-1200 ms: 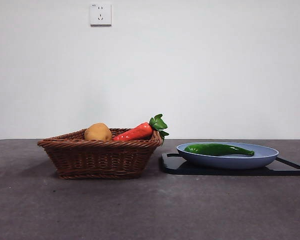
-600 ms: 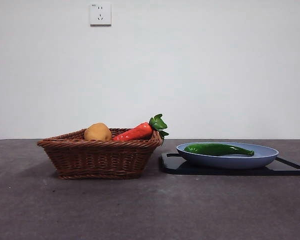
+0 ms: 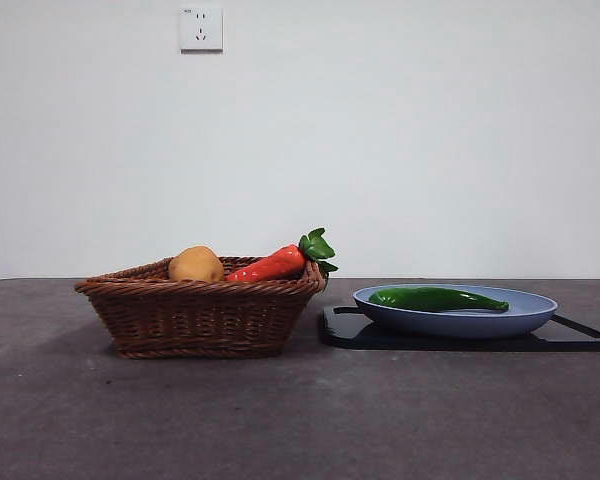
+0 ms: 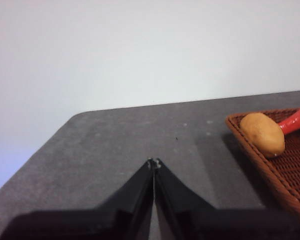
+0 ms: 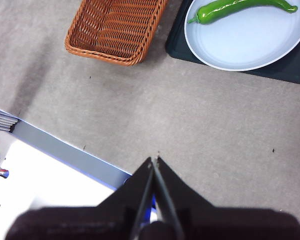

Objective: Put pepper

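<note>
The pepper (image 3: pixel 438 298) lies flat in a pale blue plate (image 3: pixel 520 318), its thick stem end toward the basket and its thin tip toward the plate's far rim. From the right wrist camera the pepper (image 5: pixel 242 8) rests across the middle of the plate (image 5: pixel 250 45), leaving most of the plate's floor bare. The plate sits on a black board (image 3: pixel 352 330) on the grey bench (image 3: pixel 300 420).

Just beside the board stands a brown wicker basket (image 3: pixel 200 315). In it are a potato (image 3: pixel 196 264) and a carrot (image 3: pixel 270 265), the carrot leaning on the rim nearest the plate with its green leaves (image 3: pixel 317 247) hanging over the edge. The left wrist camera shows the potato (image 4: pixel 263 134) against the basket's inner wall, with the carrot (image 4: pixel 296 120) next to it.

Neither arm shows in the front view. The left gripper (image 4: pixel 154 163) hangs over bare bench near a rounded corner, apart from the basket (image 4: pixel 285 170), its fingers pressed together and holding nothing. The right gripper (image 5: pixel 154 160) is high above the bench, near its front edge, well apart from the plate and the basket (image 5: pixel 115 30), its fingers likewise closed and empty.

A white wall socket (image 3: pixel 201 28) is on the wall behind.
</note>
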You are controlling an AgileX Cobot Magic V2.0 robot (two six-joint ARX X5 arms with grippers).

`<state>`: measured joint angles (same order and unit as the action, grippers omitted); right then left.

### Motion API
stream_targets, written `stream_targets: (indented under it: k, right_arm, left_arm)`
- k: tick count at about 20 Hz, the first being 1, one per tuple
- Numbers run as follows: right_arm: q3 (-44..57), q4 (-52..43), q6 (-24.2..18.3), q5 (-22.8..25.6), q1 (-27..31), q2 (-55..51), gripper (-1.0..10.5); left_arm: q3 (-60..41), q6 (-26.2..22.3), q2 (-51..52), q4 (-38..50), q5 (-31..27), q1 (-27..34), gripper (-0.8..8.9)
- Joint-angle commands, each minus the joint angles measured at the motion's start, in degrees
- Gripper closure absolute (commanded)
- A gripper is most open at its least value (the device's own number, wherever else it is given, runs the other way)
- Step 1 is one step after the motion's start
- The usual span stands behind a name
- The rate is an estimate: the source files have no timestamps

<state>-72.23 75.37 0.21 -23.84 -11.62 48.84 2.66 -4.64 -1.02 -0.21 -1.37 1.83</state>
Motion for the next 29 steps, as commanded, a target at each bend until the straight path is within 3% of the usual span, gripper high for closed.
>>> stream_targets:
  k: [1, 8, 23, 24, 26, 29]
  right_arm:
    - [-1.03, -0.35, 0.31, 0.13, -0.13, 0.28, 9.4]
    - [-1.03, -0.35, 0.31, 0.13, -0.13, 0.28, 9.4]
    - [-1.03, -0.37, -0.57, 0.11, -0.13, 0.28, 9.4]
    - [-1.01, -1.29, -2.93, 0.42, 0.09, 0.26, 9.4]
    - [-0.33, -6.78, -3.23, 0.37, 1.84, -1.42, 9.4]
    - [8.31, -24.30, -0.42, -0.15, 4.63, -10.03, 9.4]
  left_arm:
    - [-1.40, 1.25, 0.94, 0.02, -0.07, 0.20, 8.05]
    - [-1.68, 4.20, 0.94, -9.86, 0.44, 0.17, 8.06]
    - [-1.68, 4.20, 0.94, -9.70, 0.11, 0.17, 8.05]
    - [-1.68, 4.20, 0.94, -9.70, 0.11, 0.17, 8.05]
    - [-1.68, 4.20, 0.94, -9.73, 0.11, 0.17, 8.05]
    - [-1.68, 4.20, 0.94, -9.68, 0.11, 0.17, 8.05]
